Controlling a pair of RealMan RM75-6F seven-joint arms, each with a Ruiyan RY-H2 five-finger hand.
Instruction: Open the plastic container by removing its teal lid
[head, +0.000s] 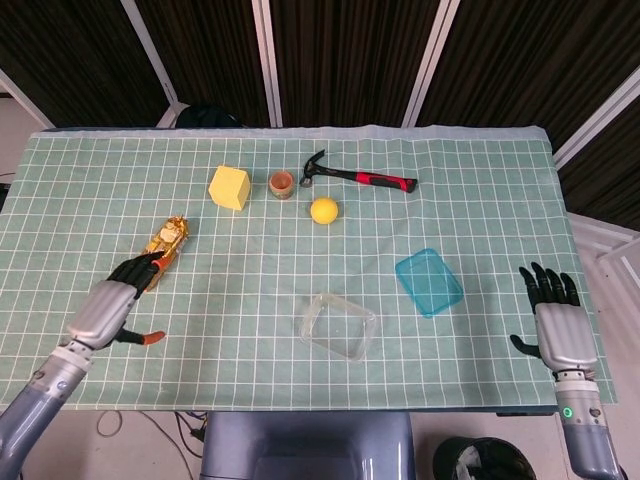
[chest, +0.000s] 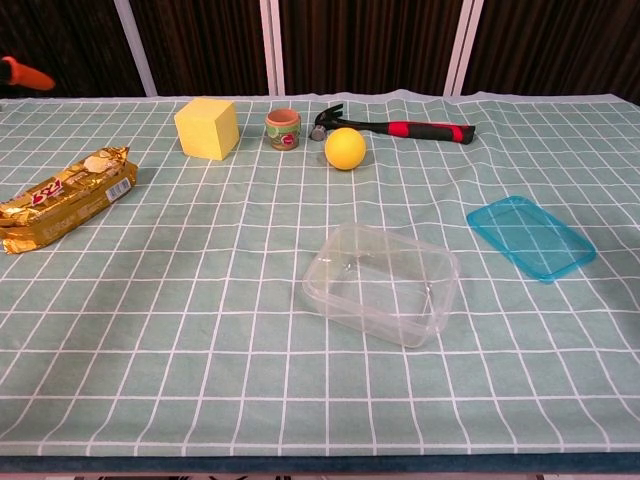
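Clear plastic container (chest: 381, 284): uncovered, near tabletop's front edge.
Flat teal plastic lid (chest: 530, 237): lying rightward, apart.
Writing: none legible.
Left hand (head: 117, 303): empty, fingers spread.
Right hand (head: 558, 326): empty, fingers spread.

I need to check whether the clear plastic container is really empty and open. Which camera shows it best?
The chest view: the clear plastic container sits near and large, its open, empty inside and rounded walls plain to see, with the teal lid lying apart on the cloth. The head view shows the same container from above, smaller and fainter against the grid.
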